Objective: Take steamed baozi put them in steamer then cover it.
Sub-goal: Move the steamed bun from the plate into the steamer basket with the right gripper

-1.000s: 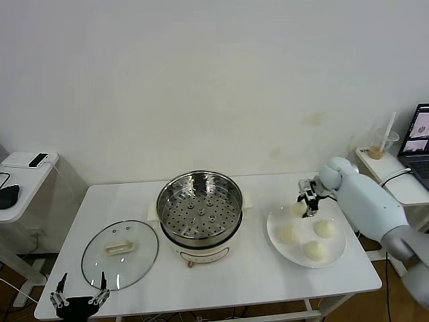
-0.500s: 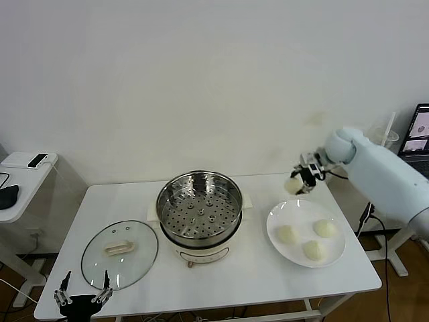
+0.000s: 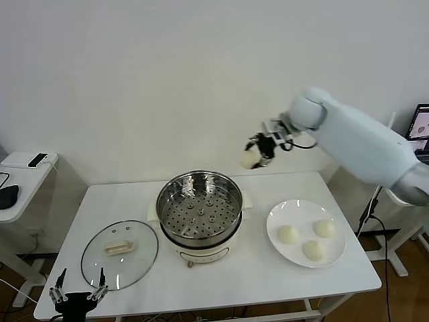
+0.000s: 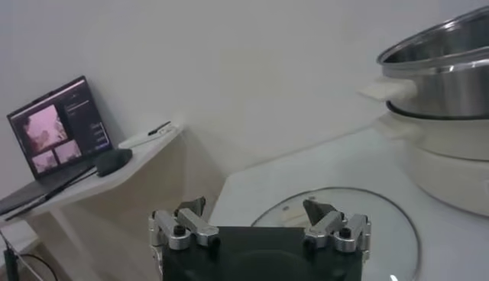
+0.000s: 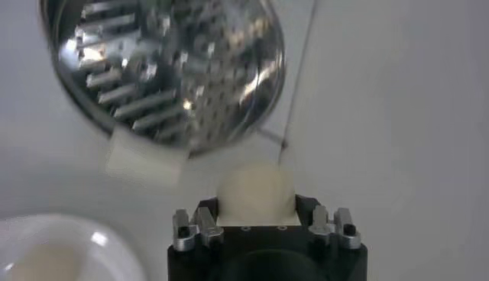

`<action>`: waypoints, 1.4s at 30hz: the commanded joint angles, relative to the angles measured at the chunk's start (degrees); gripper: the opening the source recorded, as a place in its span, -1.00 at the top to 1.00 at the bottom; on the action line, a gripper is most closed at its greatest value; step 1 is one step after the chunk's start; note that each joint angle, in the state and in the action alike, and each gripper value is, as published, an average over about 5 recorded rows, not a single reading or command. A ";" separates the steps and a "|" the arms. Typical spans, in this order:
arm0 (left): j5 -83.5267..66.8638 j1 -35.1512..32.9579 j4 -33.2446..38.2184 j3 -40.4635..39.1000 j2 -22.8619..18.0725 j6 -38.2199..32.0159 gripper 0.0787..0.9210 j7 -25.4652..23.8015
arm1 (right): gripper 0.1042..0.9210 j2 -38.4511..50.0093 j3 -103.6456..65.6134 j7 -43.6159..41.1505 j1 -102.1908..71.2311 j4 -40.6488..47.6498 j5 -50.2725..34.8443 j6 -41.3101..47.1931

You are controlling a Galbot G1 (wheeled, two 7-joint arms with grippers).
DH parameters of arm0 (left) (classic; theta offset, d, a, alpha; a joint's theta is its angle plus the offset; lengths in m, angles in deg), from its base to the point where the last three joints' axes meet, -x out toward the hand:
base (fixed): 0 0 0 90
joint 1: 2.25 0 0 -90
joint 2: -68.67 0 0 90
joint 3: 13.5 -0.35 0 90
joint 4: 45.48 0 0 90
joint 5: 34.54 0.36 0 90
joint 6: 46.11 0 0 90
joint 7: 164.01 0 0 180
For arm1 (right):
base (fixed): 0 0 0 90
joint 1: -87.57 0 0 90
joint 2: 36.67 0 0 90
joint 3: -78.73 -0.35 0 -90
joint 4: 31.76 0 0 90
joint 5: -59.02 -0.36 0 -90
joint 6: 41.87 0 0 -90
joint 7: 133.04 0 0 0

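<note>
My right gripper [image 3: 253, 155] is shut on one steamed baozi [image 3: 249, 158], holding it high in the air above the far right side of the steamer [image 3: 199, 211]. In the right wrist view the cream baozi [image 5: 255, 192] sits between the jaws, with the steamer [image 5: 164, 69] and its perforated tray below. Three more baozi [image 3: 288, 234] lie on the white plate [image 3: 281, 213] to the steamer's right. The glass cover [image 3: 120, 253] lies flat on the table left of the steamer. My left gripper [image 3: 78, 295] is parked open at the table's front left edge, near the cover [image 4: 367, 221].
A side table [image 3: 20, 184] with a phone and mouse stands at far left. At far right another small table holds a laptop [image 3: 418, 138] and a drink cup [image 3: 383, 142]. The white wall is close behind the work table.
My right gripper lifted a baozi off the plate and carried it up and left, from above the plate to over the steamer's far right side. The left arm barely moved.
</note>
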 commanded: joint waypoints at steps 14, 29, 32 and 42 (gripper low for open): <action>-0.61 -0.48 0.60 2.61 -0.33 -0.03 -0.77 0.03 | -0.26 -15.71 17.43 10.14 -1.09 8.30 14.14 -22.35; -0.93 -0.21 0.56 3.27 -0.64 -0.04 -0.77 0.13 | -0.26 -19.82 14.16 15.61 -5.34 17.45 27.49 -31.36; -0.94 -0.10 0.53 3.39 -0.65 -0.03 -0.77 0.13 | -0.27 -20.06 13.87 15.74 -5.33 18.05 28.69 -31.91; -0.95 0.06 0.55 3.35 -0.57 -0.03 -0.77 0.15 | -0.31 -19.80 14.25 15.28 -5.20 18.55 26.66 -32.17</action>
